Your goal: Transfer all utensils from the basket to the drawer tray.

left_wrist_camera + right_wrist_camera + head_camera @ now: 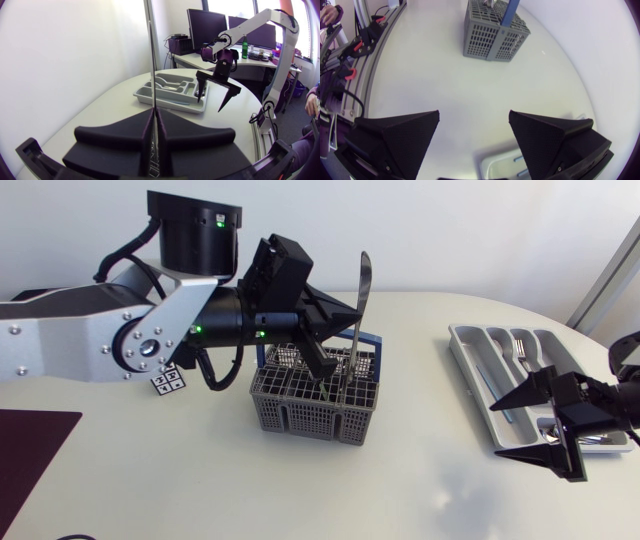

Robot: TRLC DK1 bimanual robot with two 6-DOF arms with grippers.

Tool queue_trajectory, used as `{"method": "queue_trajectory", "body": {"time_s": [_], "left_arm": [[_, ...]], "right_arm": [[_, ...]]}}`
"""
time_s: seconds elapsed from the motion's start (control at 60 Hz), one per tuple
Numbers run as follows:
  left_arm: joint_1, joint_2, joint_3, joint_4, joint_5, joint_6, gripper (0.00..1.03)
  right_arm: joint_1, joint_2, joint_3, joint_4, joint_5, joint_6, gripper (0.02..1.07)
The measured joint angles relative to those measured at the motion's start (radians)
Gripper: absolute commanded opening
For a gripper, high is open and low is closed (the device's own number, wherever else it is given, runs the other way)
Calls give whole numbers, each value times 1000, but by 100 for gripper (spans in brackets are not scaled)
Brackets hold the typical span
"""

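Progress: partway | 1 tray on surface, at least 2 forks inside | left gripper clenched on 1 knife, upright above 1 basket | right gripper spread, empty, over tray | remaining: knife plus basket utensils, count unclear

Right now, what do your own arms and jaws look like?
My left arm has silver-grey links studded with bolts, black joints carrying small green lights, and looping black cables. My right arm has white links and black joints. Both end in matte black jaws, broad and wedge-shaped.
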Motion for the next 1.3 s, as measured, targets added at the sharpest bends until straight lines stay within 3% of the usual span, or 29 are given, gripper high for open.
{"method": "queue_trajectory", "body": {"time_s": [0.117,0.6,0.7,0.817,0.933,1.217,1.3], "left_arm": [[0,-3,5,-13,0,0,4],[-10,-11,12,-34,49,-15,3],[-13,-12,12,-38,56,-24,3],[-13,-18,12,-49,72,-29,3],[-13,-25,12,-49,95,-38,3],[-13,-30,12,-51,112,-53,3],[-13,-30,12,-51,113,-53,3]], "right_arm": [[124,-25,3,37,-41,153,102],[563,-82,42,437,-103,851,102],[617,-80,68,536,-102,962,96],[651,-54,117,549,-107,1014,92],[675,-19,141,552,-132,1032,76],[727,6,141,555,-148,1035,19],[727,6,141,555,-148,1035,7]]}}
